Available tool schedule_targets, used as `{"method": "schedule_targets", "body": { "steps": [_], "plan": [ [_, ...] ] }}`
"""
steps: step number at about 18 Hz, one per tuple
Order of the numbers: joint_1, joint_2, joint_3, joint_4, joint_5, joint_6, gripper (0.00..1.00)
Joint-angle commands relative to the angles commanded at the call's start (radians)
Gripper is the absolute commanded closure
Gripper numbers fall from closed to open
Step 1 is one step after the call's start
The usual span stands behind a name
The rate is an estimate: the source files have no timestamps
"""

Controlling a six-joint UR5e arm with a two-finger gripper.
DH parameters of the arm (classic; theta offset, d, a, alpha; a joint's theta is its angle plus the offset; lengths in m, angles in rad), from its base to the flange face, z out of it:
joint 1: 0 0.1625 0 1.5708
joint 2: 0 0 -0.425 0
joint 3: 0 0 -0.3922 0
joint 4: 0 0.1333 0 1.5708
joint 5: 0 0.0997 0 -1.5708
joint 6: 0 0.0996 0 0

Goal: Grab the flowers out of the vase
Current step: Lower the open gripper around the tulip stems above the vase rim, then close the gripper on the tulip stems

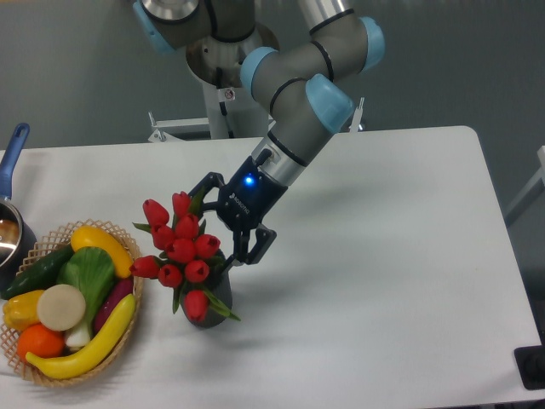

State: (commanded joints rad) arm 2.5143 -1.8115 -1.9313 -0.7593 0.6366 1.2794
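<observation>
Tulips, glossy red buds with green leaves, make up the flowers (pixel 181 245), which stand in the vase (pixel 215 294), a short dark cylinder on the white table (pixel 383 256). At their two o'clock the black gripper (pixel 228 223) reaches in, fingers spread apart around the bunch. At nine o'clock sits a woven wicker basket (pixel 128 328) of smooth toy produce; beyond it, a blue-handled pot (pixel 12 221).
</observation>
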Motion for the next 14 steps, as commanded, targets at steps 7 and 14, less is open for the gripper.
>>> {"method": "schedule_targets", "body": {
  "steps": [7,14],
  "plan": [
    [-0.02,-0.015,0.014,0.002,0.0,-0.021,0.0],
    [-0.028,-0.031,0.026,0.002,0.0,-0.026,0.04]
  ]
}}
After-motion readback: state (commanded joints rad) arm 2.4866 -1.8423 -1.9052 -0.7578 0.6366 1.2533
